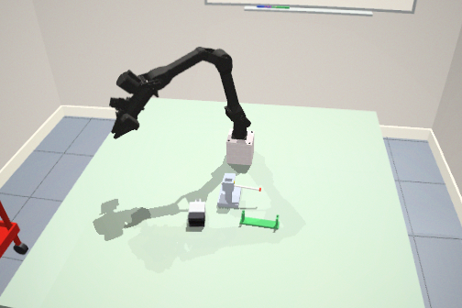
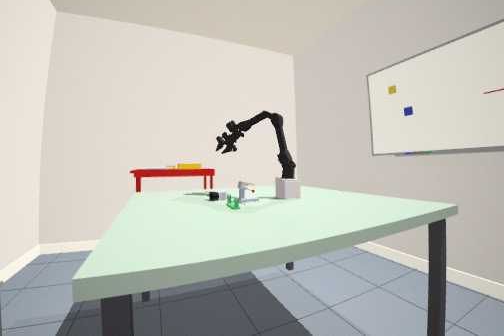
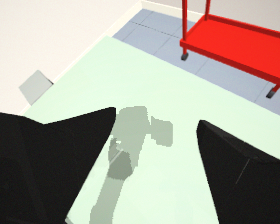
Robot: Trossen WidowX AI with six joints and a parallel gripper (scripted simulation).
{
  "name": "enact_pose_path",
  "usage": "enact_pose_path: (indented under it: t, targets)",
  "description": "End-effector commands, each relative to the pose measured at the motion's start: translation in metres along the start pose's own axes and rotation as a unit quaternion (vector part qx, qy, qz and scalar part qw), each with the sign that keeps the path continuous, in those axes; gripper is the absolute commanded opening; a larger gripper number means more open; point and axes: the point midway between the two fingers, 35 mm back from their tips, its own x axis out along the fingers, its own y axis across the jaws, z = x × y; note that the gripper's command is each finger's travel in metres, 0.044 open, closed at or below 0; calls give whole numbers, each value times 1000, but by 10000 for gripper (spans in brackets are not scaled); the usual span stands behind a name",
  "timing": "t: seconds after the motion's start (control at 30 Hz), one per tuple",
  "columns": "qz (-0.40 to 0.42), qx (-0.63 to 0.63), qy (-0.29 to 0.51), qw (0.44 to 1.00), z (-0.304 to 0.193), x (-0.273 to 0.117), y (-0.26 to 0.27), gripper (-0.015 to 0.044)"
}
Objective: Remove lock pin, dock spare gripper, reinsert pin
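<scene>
The grey-blue mount (image 1: 228,196) (image 2: 242,192) stands in front of the arm's base. The thin white lock pin (image 1: 247,187) runs through its upper socket part, with its red end (image 1: 260,189) (image 2: 253,191) sticking out to the right in the top view. The spare gripper (image 1: 196,214) (image 2: 215,196), a white and black block, lies on the table to the left of the mount. My gripper (image 1: 124,131) (image 2: 222,148) (image 3: 156,119) is open and empty, high above the table's left part, far from the mount, pin and spare gripper. The wrist view shows none of the task's objects.
A green cradle (image 1: 259,223) (image 2: 233,205) with two upright ends stands on the table, in front and to the right of the mount in the top view. The arm's pale base block (image 1: 240,149) (image 2: 288,188) is behind the mount. A red cart (image 3: 241,47) stands beyond the table edge.
</scene>
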Motion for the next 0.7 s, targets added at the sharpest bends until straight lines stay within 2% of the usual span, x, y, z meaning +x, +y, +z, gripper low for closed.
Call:
enact_pose_path:
  t: [0.0, 0.17, 0.33, 0.5, 0.67]
  targets:
    - [25, -96, 43, 994, -30, 0, 42, 300]
    - [74, -250, 103, 960, -82, -6, 104, 300]
    - [129, -401, 152, 894, -137, -24, 155, 300]
    - [186, -541, 187, 798, -194, -50, 194, 300]
    - [242, -666, 210, 674, -249, -84, 220, 300]
